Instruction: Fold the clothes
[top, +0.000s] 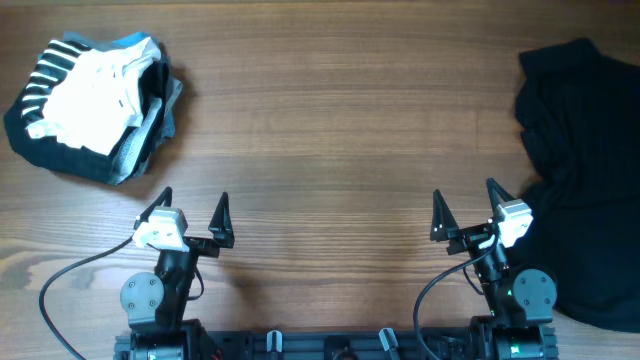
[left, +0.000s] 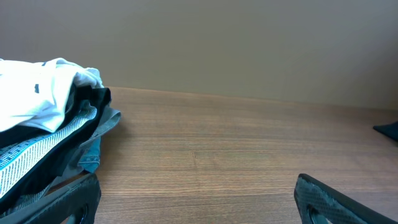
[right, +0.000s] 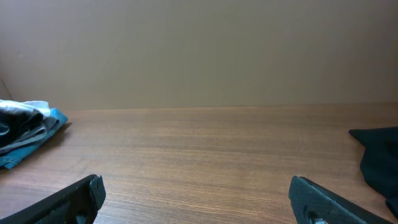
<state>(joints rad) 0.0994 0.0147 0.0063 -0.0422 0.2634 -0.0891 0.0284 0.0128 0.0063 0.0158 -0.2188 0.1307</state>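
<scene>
A pile of folded clothes (top: 92, 108) lies at the table's far left, a white garment (top: 90, 95) on top of striped, blue and grey ones; the left wrist view shows the same pile (left: 43, 137) at its left edge. A large plain black garment (top: 585, 170) is spread loosely along the right edge, running down past the right arm. My left gripper (top: 194, 202) stands open near the front edge, nothing between its fingers. My right gripper (top: 465, 199) is open too, just left of the black garment. No lettering shows on the white garment.
The wooden table (top: 330, 130) stretches between the pile and the black garment. Both arm bases (top: 330, 340) sit on a rail at the front edge, with a cable (top: 60, 290) looping off to the left. A plain wall (right: 199, 50) stands behind the table.
</scene>
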